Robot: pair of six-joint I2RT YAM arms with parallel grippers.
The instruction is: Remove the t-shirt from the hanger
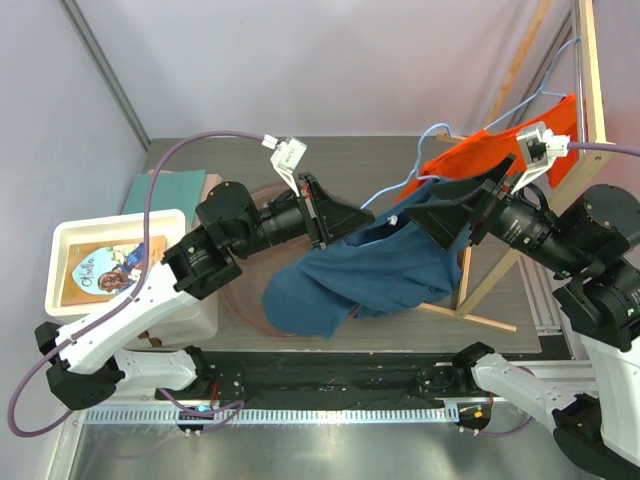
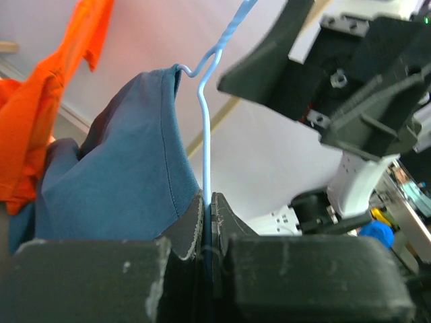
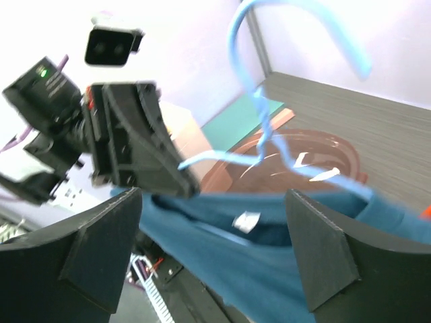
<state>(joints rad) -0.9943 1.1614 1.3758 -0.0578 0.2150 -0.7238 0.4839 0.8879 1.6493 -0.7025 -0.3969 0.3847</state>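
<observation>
A dark blue t-shirt (image 1: 350, 275) hangs on a light blue wire hanger (image 1: 395, 185) held above the table's middle. My left gripper (image 1: 355, 222) is shut on the hanger's wire (image 2: 205, 155), beside the shirt's fabric (image 2: 114, 182). My right gripper (image 1: 440, 215) is open, its fingers (image 3: 108, 245) apart just above the shirt's neck (image 3: 269, 235), touching nothing. The hanger's hook (image 3: 296, 27) shows blurred in the right wrist view.
An orange garment (image 1: 500, 150) hangs on a wooden rack (image 1: 590, 70) at the right. A brown round bowl (image 1: 255, 300) sits under the shirt. A white bin (image 1: 70, 240) with a picture book stands at the left, a green pad (image 1: 165, 190) behind it.
</observation>
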